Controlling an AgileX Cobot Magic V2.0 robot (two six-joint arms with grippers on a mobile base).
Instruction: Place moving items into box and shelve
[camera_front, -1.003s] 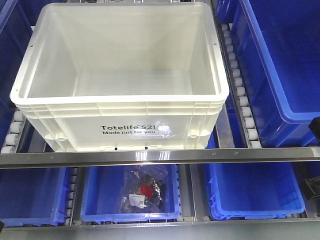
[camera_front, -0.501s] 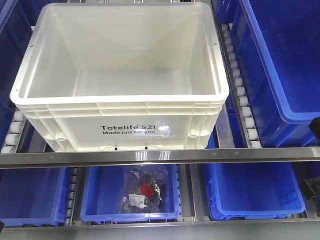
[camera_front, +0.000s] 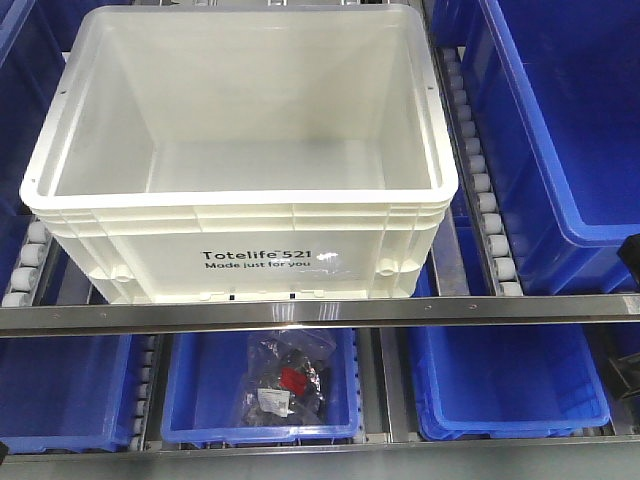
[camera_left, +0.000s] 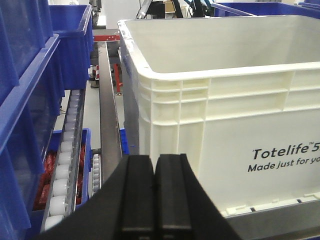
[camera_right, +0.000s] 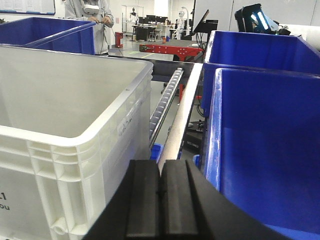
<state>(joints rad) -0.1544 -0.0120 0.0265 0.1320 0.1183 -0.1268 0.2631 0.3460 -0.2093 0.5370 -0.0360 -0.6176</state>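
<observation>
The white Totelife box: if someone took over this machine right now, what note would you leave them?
Left gripper: fingers shut, holding nothing, low in front of the box.
Right gripper: fingers shut, holding nothing, between the box and a blue bin.
The box sits on the roller shelf, and looks empty.
Done: box on the shelf. Left: items to pack; a bag of parts is in view in the blue bin below the box.
</observation>
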